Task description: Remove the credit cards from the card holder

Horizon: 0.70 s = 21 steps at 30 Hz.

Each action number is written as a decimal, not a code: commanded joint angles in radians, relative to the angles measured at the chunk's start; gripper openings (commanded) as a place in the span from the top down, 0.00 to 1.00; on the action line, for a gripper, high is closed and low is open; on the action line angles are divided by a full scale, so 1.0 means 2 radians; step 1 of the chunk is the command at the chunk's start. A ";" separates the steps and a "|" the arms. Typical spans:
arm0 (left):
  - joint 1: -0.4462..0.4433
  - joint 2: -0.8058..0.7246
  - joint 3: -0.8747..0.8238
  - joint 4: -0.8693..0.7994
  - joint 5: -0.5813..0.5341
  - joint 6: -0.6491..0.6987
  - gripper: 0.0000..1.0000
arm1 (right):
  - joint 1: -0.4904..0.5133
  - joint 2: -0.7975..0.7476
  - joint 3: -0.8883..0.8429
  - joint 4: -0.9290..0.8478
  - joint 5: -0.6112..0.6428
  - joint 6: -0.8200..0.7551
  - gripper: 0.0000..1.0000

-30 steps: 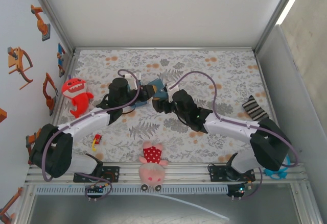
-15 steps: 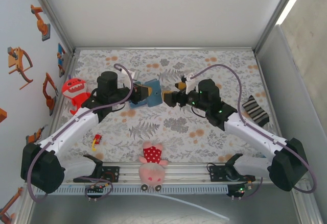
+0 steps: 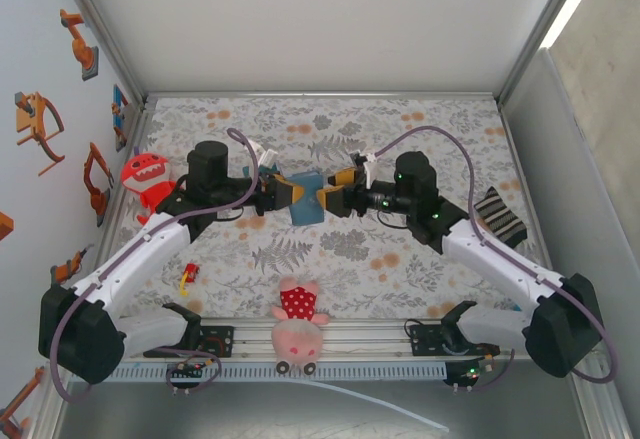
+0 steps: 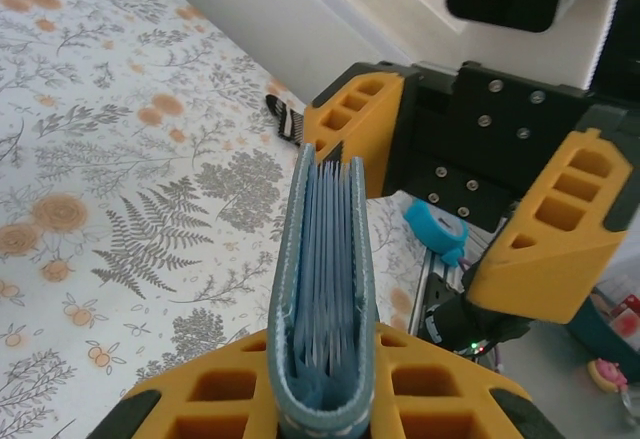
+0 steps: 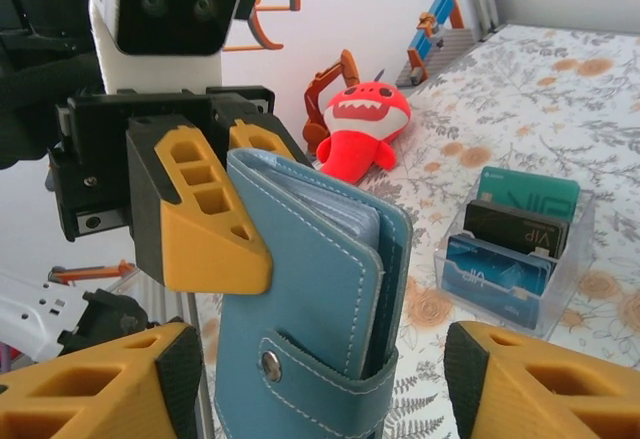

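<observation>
Nearer now, right tool (image 3: 328,199) straddles stitched slate-blue card holder (image 5: 310,289).

Lower end of card holder (image 5: 300,289) cut by bottom edge; faces of cards (image 4: 325,249) hidden between panels.

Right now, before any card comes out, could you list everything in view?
table: one, floral cloth, below everything
card holder: one, slate blue, held up between the two grippers
card stand: one, clear, holding teal, black and blue cards, on the table
red plush toy: one, red, by the left wall
pink plush toy: one, pink with red dotted top, near edge, middle
sock: one, striped, right side of table
small toy: one, red and yellow, near left
left gripper: one, yellow, shut on the card holder
right gripper: one, yellow, open, jaws either side of the card holder
</observation>
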 commanded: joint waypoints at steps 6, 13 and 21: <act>-0.003 0.000 0.006 0.041 0.044 -0.002 1.00 | -0.002 0.033 0.027 0.036 -0.043 0.019 0.37; -0.003 0.013 0.006 0.060 0.024 -0.025 0.98 | -0.002 0.040 0.029 0.062 -0.064 0.035 0.74; -0.002 0.050 0.000 0.133 0.015 -0.083 0.66 | -0.003 0.038 0.039 0.034 -0.011 0.043 1.00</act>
